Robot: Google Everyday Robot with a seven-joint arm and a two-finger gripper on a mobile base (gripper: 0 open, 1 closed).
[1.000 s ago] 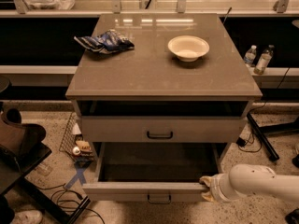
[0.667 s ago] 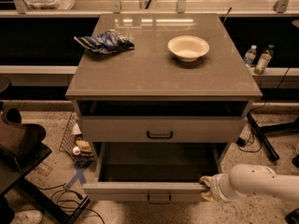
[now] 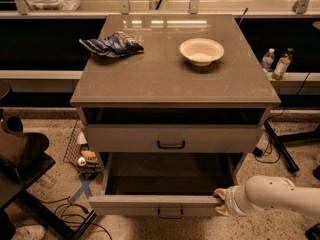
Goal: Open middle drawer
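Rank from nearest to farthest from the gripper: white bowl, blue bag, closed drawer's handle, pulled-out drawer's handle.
The gripper sits at the right end of the front of the middle drawer, which is pulled out.
1. Pulled-out drawer's handle, at the front's centre.
2. Closed drawer's handle, one level up.
3. White bowl, on the cabinet top, right of centre.
4. Blue bag, on the top, back left.

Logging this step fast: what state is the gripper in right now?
Gripper: at the right end of the pulled-out middle drawer, by its front; open.
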